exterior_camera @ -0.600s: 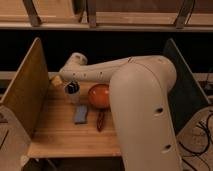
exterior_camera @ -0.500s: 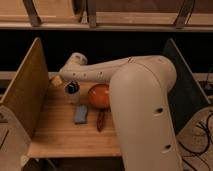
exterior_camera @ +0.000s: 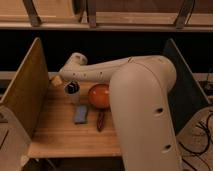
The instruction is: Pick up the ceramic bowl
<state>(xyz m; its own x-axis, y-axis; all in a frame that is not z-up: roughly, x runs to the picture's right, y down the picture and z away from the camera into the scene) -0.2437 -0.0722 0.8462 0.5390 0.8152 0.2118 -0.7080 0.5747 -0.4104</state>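
My gripper (exterior_camera: 65, 76) is up near the far left corner of the bench, just over the little white cup (exterior_camera: 72, 90). I cannot tell if it is spread or pressed together. The ceramic bowl (exterior_camera: 99, 95) sits in the middle of the bench, right of the cup, partly behind my arm. A blue block (exterior_camera: 81, 114) lies nearer the front edge.

Ceramic bowl (exterior_camera: 99, 95), centre frame, is showing glossy orange-red, darkening at the rim. The arm (exterior_camera: 145, 100) is reading cream-white, as is the gripper (exterior_camera: 64, 82) at centre left, just above the cup. White cup (exterior_camera: 73, 91) is showing dark contents. A grey-blue pad (exterior_camera: 81, 114) and a dark red-brown stick (exterior_camera: 101, 120) are lying on the pale wood table (exterior_camera: 65, 140).
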